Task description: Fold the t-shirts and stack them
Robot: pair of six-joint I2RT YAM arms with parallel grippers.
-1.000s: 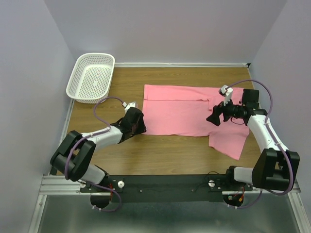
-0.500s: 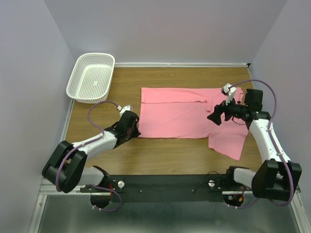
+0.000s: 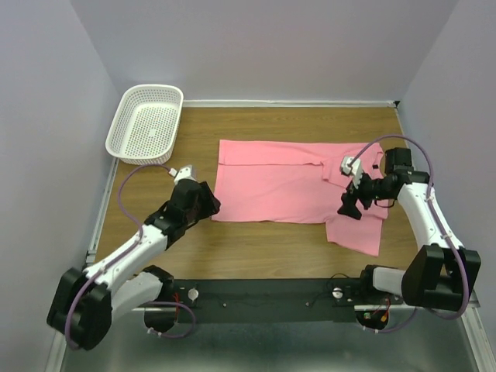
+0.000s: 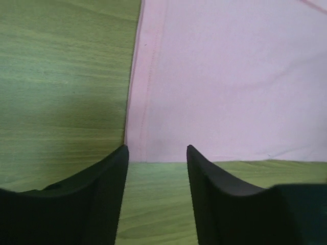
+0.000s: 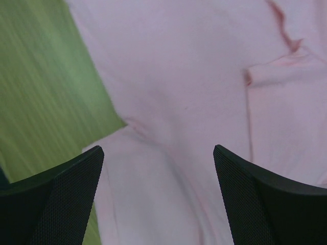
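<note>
Wooden surface (image 3: 256, 248) carries one pink t-shirt (image 3: 271, 182), lying flat right of centre. Your left jaws stand partly open and empty just short of its near-left corner; your right jaws gape wide, gripping nothing, over its right part. One white basket (image 3: 147, 124), far left, shows only from above.

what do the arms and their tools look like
The left arm and right arm have white links and black joints, with a lilac cable looping from each. The left tool and right tool are black, each with a small white block behind it. Their fingers are broad, dark and tapered.
</note>
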